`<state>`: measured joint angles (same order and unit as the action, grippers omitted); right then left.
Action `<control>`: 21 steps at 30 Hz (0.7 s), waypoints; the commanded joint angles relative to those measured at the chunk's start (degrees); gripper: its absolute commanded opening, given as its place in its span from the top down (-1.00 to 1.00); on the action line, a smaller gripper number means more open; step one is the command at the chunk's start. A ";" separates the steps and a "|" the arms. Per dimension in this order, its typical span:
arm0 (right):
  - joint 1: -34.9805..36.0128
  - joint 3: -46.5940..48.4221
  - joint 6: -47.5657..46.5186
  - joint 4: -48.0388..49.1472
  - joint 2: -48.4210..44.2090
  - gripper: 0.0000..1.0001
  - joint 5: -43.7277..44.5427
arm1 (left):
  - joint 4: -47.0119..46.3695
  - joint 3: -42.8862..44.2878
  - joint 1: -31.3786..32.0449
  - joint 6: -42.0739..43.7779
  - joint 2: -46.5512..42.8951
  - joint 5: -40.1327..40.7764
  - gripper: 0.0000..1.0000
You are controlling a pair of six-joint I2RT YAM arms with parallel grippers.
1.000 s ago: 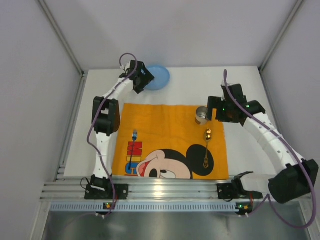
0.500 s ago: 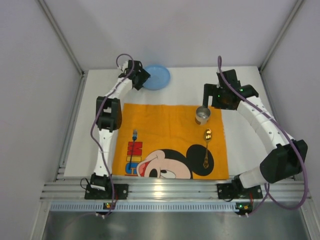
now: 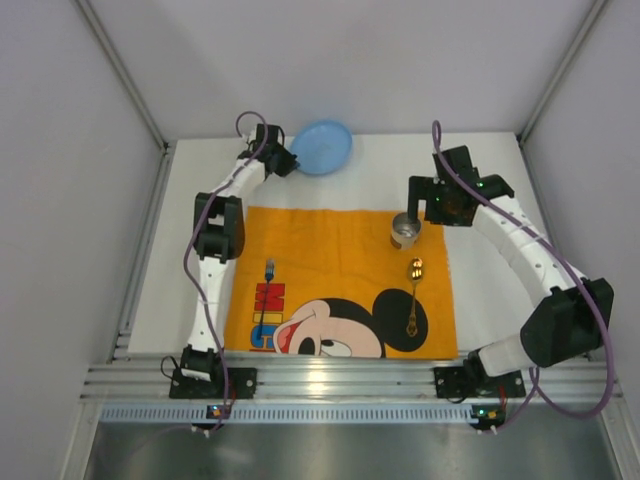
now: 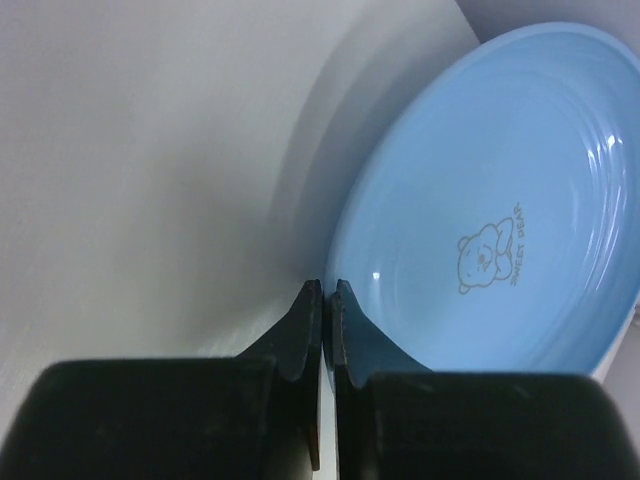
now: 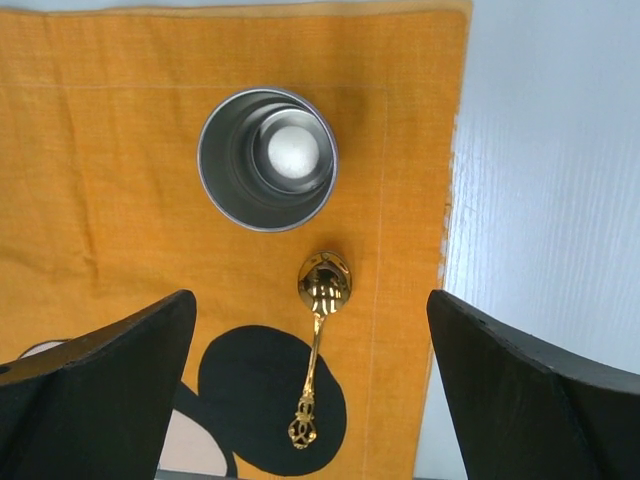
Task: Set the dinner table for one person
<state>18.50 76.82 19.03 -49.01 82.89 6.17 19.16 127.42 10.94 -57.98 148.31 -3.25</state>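
Note:
My left gripper [image 3: 287,161] is shut on the near rim of a light blue plate [image 3: 323,146] at the back of the white dinner table [image 3: 370,172]. In the left wrist view the black fingers [image 4: 309,318] pinch the plate [image 4: 500,230] edge, and the plate tilts up off the table [image 4: 150,150]. My right gripper [image 3: 424,207] hangs open above the placemat's back right corner. In the right wrist view, a steel cup [image 5: 267,158] and a gold spoon [image 5: 318,340] lie below its wide-apart fingers [image 5: 100,390], with nothing between them.
An orange cartoon-mouse placemat [image 3: 330,250] covers the table's middle. On it are the steel cup [image 3: 404,229], the gold spoon [image 3: 413,296] at the right and a small blue-handled fork [image 3: 268,290] at the left. Grey walls enclose the table.
My left gripper has closed on the plate's rim, and the plate has tipped up and shifted slightly right. The right arm swung in closer to the cup, its jaws still open.

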 commanded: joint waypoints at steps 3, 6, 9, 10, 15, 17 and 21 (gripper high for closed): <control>-0.57 -2.54 -1.36 1.90 -5.10 -1.00 -0.64 | -6.33 -3.04 -0.39 5.93 -9.68 -5.80 1.00; -0.66 -4.30 -2.06 2.78 -6.51 -0.99 -1.51 | -5.89 -6.46 -0.39 11.10 -15.30 -7.74 1.00; -0.57 -5.88 -3.11 3.49 -8.27 -0.99 -1.78 | -1.68 -9.36 -0.39 18.04 -21.89 -8.53 1.00; -0.57 -6.24 -3.73 3.83 -8.71 -0.99 -1.78 | 0.94 -10.60 -0.39 19.64 -23.84 -8.53 1.00; -0.49 -8.00 -6.98 6.30 -11.79 -0.99 -2.66 | 7.11 -21.91 0.39 27.63 -37.70 -10.47 1.00; -0.66 -8.17 -7.25 6.74 -12.84 -1.00 -1.87 | 10.35 -25.97 1.80 29.75 -41.68 -7.58 1.00; -0.66 -9.93 -3.22 7.35 -14.69 -0.99 -2.04 | 13.97 -39.13 9.86 33.71 -52.30 1.56 1.00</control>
<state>18.20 67.94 14.20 -44.49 71.02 4.23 27.46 96.12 14.81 -29.71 101.01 -7.20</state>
